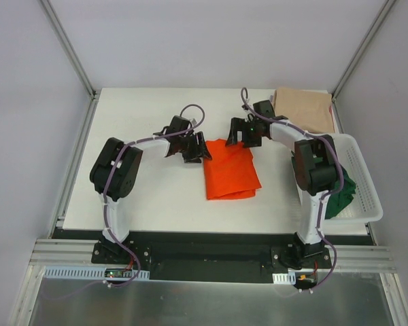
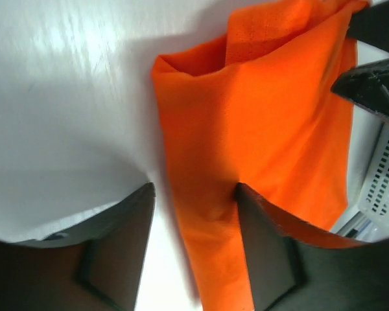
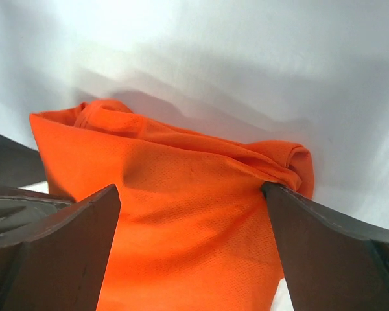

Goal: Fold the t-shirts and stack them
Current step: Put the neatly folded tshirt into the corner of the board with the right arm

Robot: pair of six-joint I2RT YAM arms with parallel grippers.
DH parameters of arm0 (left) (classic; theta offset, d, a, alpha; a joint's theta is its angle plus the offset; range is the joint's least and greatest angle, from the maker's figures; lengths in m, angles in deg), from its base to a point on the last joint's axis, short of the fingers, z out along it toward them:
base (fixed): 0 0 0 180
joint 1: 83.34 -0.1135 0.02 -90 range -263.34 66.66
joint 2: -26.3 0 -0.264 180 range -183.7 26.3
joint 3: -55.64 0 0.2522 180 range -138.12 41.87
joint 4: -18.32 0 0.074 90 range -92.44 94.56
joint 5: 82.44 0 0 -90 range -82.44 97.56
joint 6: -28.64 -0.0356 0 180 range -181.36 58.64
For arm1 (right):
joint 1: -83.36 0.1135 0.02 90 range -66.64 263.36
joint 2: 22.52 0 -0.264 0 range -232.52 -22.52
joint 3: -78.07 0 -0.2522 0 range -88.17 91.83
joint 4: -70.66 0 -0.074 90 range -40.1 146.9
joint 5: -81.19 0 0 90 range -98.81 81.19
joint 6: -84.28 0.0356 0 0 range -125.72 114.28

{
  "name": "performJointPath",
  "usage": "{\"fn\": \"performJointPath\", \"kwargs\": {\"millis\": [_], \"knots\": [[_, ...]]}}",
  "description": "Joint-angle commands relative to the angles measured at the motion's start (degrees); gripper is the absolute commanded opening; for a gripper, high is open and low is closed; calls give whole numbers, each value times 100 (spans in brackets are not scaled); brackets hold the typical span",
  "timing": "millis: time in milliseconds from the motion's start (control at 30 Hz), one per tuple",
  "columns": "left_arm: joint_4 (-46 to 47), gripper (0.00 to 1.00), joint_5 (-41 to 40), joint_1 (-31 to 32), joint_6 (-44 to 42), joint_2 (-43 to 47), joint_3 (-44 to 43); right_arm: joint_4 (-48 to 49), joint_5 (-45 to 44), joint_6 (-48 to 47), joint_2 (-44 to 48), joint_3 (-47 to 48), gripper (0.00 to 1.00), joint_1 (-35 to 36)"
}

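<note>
the orange t-shirt [image 1: 231,170] lies folded into a rough rectangle near the middle of the white table [image 1: 156,197], its long side running from 12 to 6 o'clock. the left claw [image 1: 196,151] is down at its 11 o'clock corner and the right claw [image 1: 242,138] at its 1 o'clock corner. from above, both sets of tips merge into the black bodies, so contact cannot be judged there.

in the left wrist view the left claw [image 2: 194,191] stands partly spread, its fingers [image 2: 117,253] astride the long edge of the cloth. bare table shows between one finger and the fabric, so nothing is pinched. whether the other finger touches the cloth i cannot tell. a black part of the right claw cuts in at 2 o'clock, cropped by the frame, and a slice of the white basket [image 2: 382,188] shows at 4 o'clock.

in the right wrist view the right claw [image 3: 191,189] is spread wide over the rumpled top edge. the shirt's lower part runs out of frame.

a beige t-shirt [image 1: 302,109] lies flat at the table's 1 o'clock corner, partly behind the right arm. a dark green t-shirt [image 1: 343,193] is bunched in the basket at 4 o'clock, mostly hidden by that arm.
</note>
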Motion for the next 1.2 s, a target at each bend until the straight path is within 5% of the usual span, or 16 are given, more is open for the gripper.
{"fn": "performJointPath", "kwargs": {"millis": [0, 367, 533, 733, 967, 1167], "knots": [[-793, 47, -667, 212, -193, -10, 456, -772, 461, -613, -663, 805, 96, 368], [-1163, 48, -702, 1284, 1054, 875, 1940, -1749, 558, -1334, -1693, 2889, 96, 1255], [-1163, 71, -895, 1662, 1337, 2122, 2670, -1636, 5, -1195, -1299, 2996, 96, 1415], [-1154, 99, -1334, 1724, 258, 3495, 2348, -1048, -286, -598, 141, 2128, 96, 1353], [-909, 99, -1214, 1637, -692, 2777, 1003, -344, -629, 510, 1760, 36, 96, 905], [-715, 99, -528, 1303, -931, 1494, 246, -106, -67, 871, 1613, -467, 96, 396]]}}
